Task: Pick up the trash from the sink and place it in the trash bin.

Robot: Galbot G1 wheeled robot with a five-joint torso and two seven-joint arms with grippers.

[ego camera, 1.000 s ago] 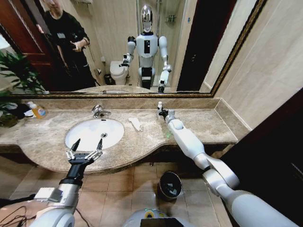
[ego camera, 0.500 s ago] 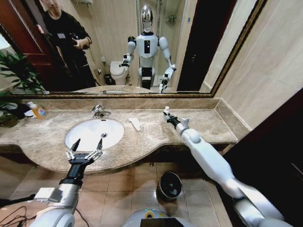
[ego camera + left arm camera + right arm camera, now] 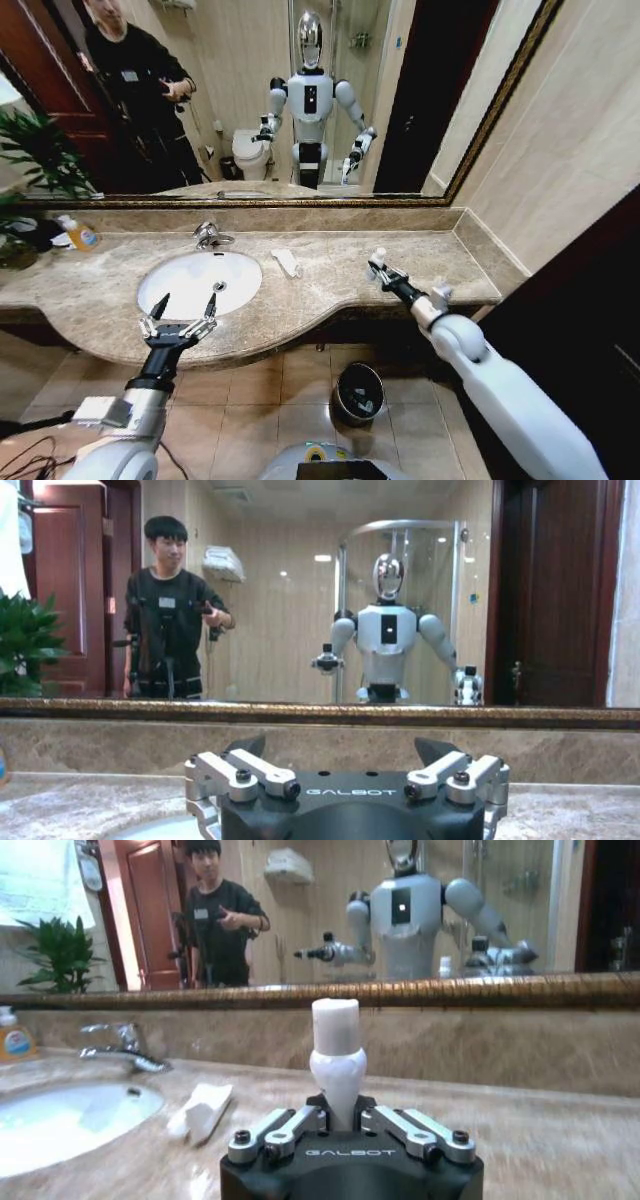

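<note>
Right gripper [image 3: 379,264] clenched on a white tube [image 3: 379,256], carried above the desk [image 3: 450,262] on the way to the bin [image 3: 358,392].

Right wrist view shows my jaws pinching the tube [image 3: 336,1057] low on its body, cap end standing upright, so the hold looks slim; I judge the move should be slow and level, swinging out past the desk edge and down until I am squarely over the bin's rim on the floor before letting go, since the opening is small. My left gripper [image 3: 180,322] waits spread wide at the front rim of the sink [image 3: 160,285], grasping nothing. By my count: one tube in hand, one white wrapper [image 3: 287,262] lying on the desk beside the sink, one tap [image 3: 208,236], one soap bottle [image 3: 80,234] at the far left, one bin. I cannot tell what already lies inside the bin.
</note>
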